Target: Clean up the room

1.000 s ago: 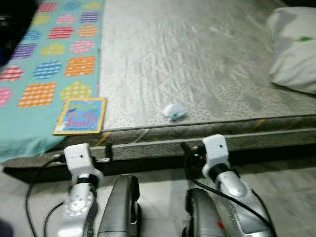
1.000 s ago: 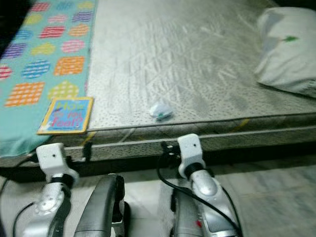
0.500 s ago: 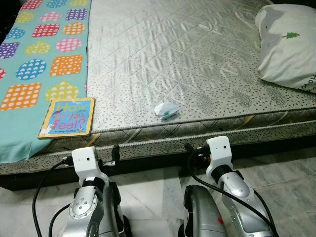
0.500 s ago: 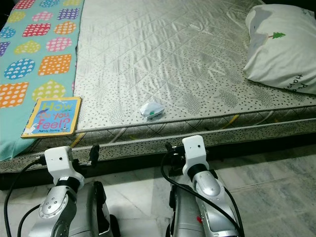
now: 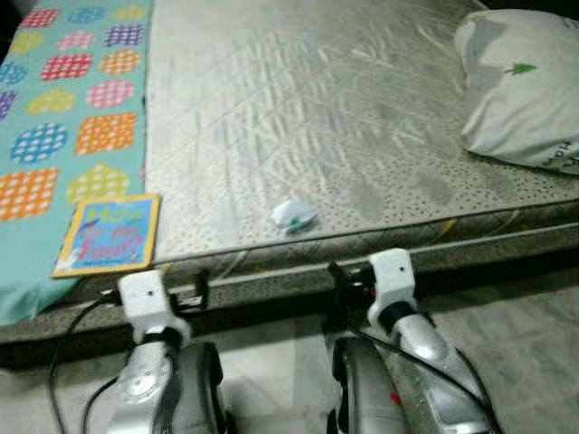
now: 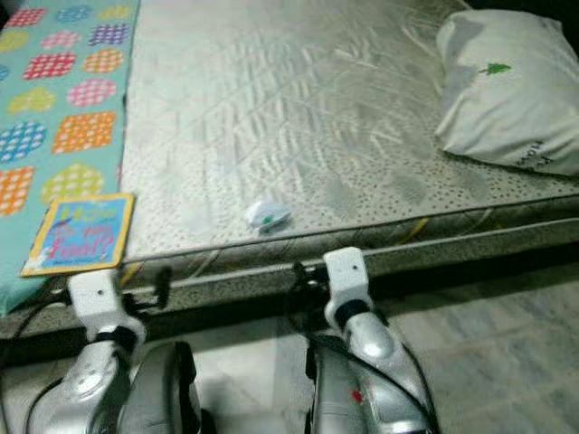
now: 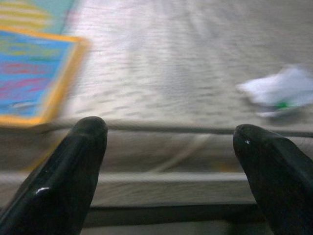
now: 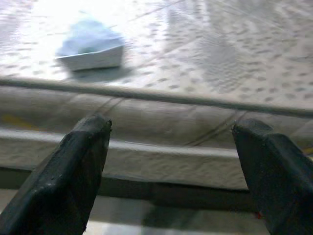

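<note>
so the robot's parked at the edge of a bare quilted mattress and the obvious bit of trash is the crumpled wrapper, white with a green speck, lying near the front edge. the right gripper is low by the bed frame, fingers spread wide with nothing in them, wrapper ahead and a bit off to one side. the left gripper is just as wide and empty, between the wrapper and the picture book.

my take: lift the right arm above the mattress lip first, center on the wrapper, pinch gently since it's light and could skid.

room-wise: a patterned teal blanket under the book, a pillow on the far right, pale marble floor below.
</note>
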